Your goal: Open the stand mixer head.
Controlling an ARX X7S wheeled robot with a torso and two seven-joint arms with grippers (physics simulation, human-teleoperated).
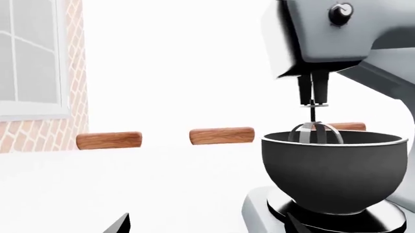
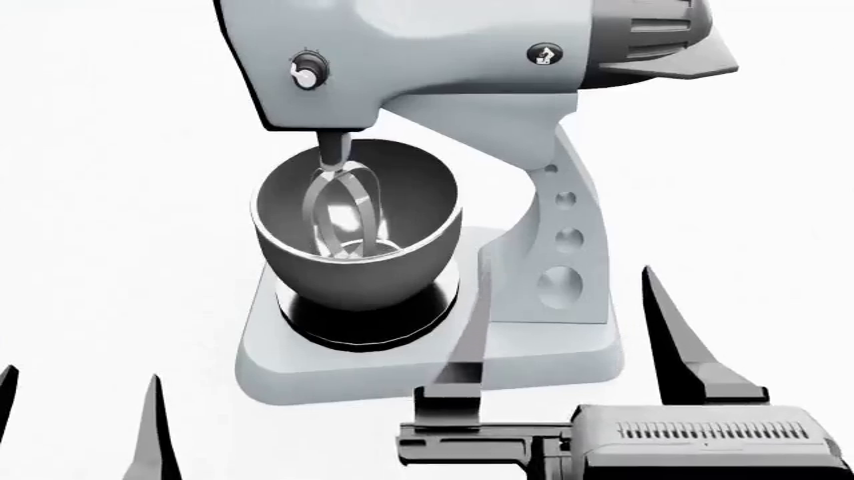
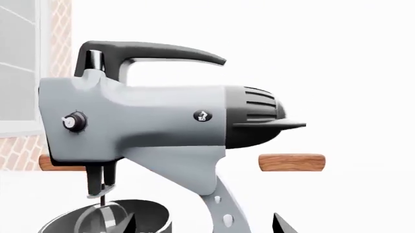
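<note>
Mixer head (image 2: 441, 60) fills upper frame, beater (image 2: 344, 215) hanging into bowl (image 2: 400, 265). Right gripper (image 2: 567, 350) lower right, jaws spread, empty. Left gripper (image 2: 80, 425) jaws parted.

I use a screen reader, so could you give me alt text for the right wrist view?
The stand mixer head, grey with a black top handle, sits lowered, its beater reaching into the steel bowl. A brick wall and window stand behind.

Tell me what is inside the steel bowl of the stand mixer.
The metal beater hangs from the stand mixer head into the steel bowl. No contents show, though the beater covers part of the floor.
</note>
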